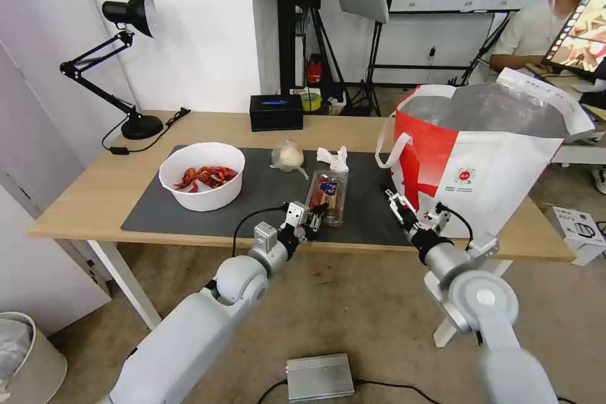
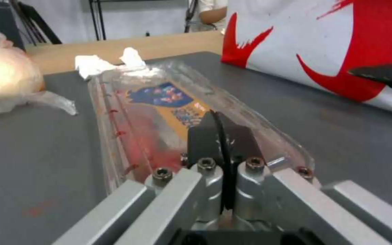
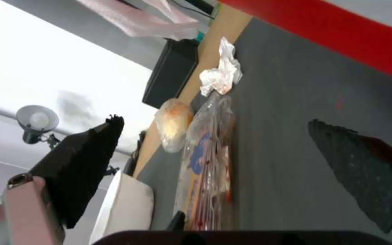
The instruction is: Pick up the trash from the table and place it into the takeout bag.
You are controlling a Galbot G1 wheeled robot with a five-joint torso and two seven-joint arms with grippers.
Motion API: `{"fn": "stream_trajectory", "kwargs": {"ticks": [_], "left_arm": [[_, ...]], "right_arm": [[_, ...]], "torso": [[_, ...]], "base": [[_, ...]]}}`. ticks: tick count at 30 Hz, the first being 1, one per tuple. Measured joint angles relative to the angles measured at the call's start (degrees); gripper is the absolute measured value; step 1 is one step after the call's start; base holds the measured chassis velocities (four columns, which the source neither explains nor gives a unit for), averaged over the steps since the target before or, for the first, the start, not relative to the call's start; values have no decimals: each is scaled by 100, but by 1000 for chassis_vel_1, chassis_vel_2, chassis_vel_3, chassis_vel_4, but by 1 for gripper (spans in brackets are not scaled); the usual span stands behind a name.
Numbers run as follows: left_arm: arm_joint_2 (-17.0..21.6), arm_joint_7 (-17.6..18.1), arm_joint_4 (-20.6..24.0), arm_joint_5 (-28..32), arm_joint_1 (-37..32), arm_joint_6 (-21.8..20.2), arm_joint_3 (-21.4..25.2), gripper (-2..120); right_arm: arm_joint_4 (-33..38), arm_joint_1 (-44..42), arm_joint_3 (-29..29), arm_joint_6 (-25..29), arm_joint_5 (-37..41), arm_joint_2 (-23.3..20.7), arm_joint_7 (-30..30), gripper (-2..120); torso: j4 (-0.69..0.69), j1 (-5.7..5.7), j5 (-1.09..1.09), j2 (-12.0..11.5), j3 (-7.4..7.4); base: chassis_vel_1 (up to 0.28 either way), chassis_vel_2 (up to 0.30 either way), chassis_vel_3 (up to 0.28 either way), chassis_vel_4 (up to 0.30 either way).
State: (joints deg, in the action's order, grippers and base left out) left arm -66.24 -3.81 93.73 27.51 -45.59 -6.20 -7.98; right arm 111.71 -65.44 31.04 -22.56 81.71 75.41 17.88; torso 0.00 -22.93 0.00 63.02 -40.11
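The tray (image 1: 327, 196) lies on the mat (image 1: 252, 192), long axis running away from the robot. The left gripper (image 2: 221, 136) sits at its near end, fingers apparently pinched on the rim. The right gripper (image 1: 396, 201), fingers spread, hovers beside the bag (image 1: 499, 164).

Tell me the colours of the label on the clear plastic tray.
The label on the clear plastic tray is blue and orange-yellow with small speckled print, best seen in the left wrist view.
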Motion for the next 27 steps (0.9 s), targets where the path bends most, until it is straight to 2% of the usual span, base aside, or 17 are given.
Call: {"fn": "stream_trajectory", "kwargs": {"ticks": [10,27], "left_arm": [[29,-57,-41,-110,16,8,-18,0],[25,-56,-53,-100,15,42,71,0]], "right_arm": [[-408,505,-274,-73,-69,311,60,100],[-1022,764,-462,-96,-596,723,-84,100]], "torso": [[0,0,-1,1,1],[0,0,0,1,1]], "base": [[0,0,0,0],[0,0,0,0]]}}
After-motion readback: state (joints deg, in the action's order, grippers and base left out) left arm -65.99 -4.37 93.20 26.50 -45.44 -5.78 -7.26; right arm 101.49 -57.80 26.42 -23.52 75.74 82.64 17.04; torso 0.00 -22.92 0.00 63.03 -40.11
